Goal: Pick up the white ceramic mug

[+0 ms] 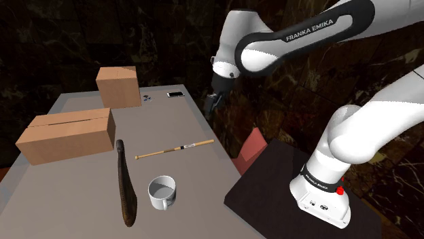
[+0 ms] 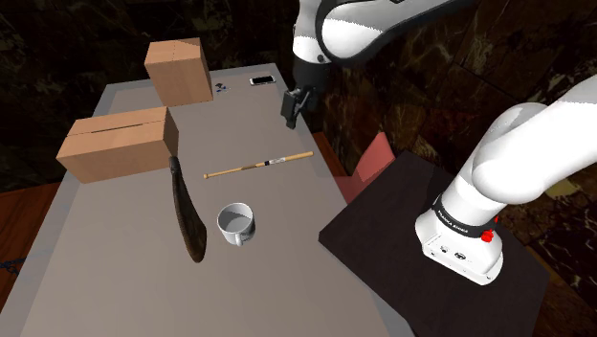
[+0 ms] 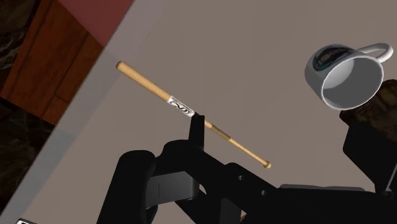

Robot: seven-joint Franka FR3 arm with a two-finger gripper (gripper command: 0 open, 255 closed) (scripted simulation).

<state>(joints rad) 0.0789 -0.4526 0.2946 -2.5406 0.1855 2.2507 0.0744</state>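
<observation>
We see the mug [image 1: 162, 192] at the bat's [image 1: 174, 149] six o'clock, shoulder view. Our tool's [image 1: 210, 106] state: empty.

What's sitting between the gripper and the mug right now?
A wooden baseball bat lies on the table between the gripper and the white mug, as the shoulder view shows.

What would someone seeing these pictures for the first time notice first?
The big white arm arches over the grey table, its black gripper hanging above the table's right edge in the shoulder view. Nearer the camera, a white mug stands upright beside a long dark curved piece, a wooden bat lying just beyond.
</observation>
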